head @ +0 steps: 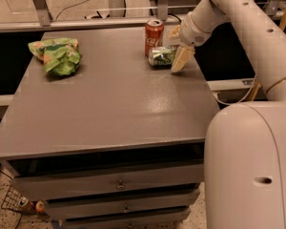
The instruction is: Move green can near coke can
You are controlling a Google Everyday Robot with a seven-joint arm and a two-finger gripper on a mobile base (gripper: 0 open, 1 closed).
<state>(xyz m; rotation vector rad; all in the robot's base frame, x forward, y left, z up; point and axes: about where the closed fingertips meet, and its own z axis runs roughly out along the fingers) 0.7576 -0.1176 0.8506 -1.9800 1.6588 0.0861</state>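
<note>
— Where the white arm [238,13] reaches across the far right of the bench [109,109], what do you see?
— Its hand [178,51] sits low, at the right end of the green can [161,56]. It stands open and does not grip the can.
— And the can itself?
— Lying on its side on the bench, just beside the upright coke can [154,35], perhaps touching its base. A crumpled green chip bag [57,56] lies well apart, at the far left.
</note>
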